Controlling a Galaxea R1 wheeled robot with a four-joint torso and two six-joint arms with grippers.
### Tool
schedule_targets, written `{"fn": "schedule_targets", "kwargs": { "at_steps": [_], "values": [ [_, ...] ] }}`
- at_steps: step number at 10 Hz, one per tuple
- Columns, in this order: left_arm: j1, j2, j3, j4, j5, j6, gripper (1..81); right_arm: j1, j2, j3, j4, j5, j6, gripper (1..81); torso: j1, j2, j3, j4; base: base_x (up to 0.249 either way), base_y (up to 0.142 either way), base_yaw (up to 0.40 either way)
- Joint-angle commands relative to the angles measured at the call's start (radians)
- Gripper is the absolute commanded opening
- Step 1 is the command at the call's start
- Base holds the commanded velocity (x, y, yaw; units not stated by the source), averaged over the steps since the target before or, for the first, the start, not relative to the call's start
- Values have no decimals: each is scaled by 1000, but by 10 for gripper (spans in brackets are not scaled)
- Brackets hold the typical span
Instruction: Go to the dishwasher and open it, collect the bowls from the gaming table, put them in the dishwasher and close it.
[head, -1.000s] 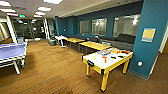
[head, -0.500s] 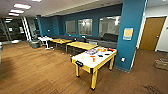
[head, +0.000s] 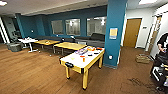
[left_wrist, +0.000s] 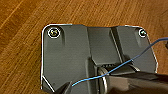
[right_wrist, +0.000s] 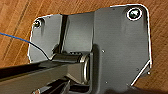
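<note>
The robot was in the driving part of the task, facing the yellow-legged, white-topped gaming table (head: 83, 60) that stood on the brown wood-plank floor (head: 30, 75) beside a teal square pillar (head: 115, 32). Small orange and dark items lay toward the table's far end; whether any were bowls, or what they held, could not be told. Collecting would likely call for closing in on the table's near corner. The dishwasher's whereabouts could not be told. Whether either pincer was open or closed could not be told.
</note>
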Motion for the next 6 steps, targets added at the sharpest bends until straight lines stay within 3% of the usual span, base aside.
{"fn": "schedule_targets", "kwargs": {
  "at_steps": [1,6],
  "values": [
    [-46,-7,1,-7,42,-3,811,66,2,0,-5,-48,-2,811,1,0,0,0,0,0,0],
    [-41,-1,1,-3,42,-1,811,67,5,0,-5,-48,-2,811,1,0,0,0,0,0,0]
  ]
}}
